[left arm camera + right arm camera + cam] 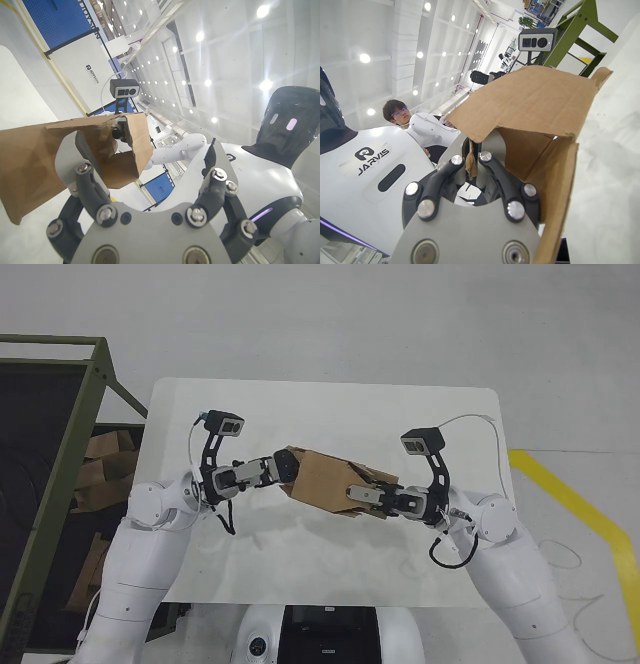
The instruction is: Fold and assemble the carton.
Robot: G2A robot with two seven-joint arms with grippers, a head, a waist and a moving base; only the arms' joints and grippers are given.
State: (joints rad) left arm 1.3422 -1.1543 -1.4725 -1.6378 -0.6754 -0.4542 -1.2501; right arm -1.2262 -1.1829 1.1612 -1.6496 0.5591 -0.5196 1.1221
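Carton spans between both grippers: right gripper pinches a flap at its near end; left gripper is spread wide, one finger seemingly inside the opening.

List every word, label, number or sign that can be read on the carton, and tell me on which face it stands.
None: the carton bears no readable text.
Its outer faces in the top view and its inner faces in both wrist views are plain brown cardboard, with no label or number.
The faces turned away from the cameras cannot be judged.
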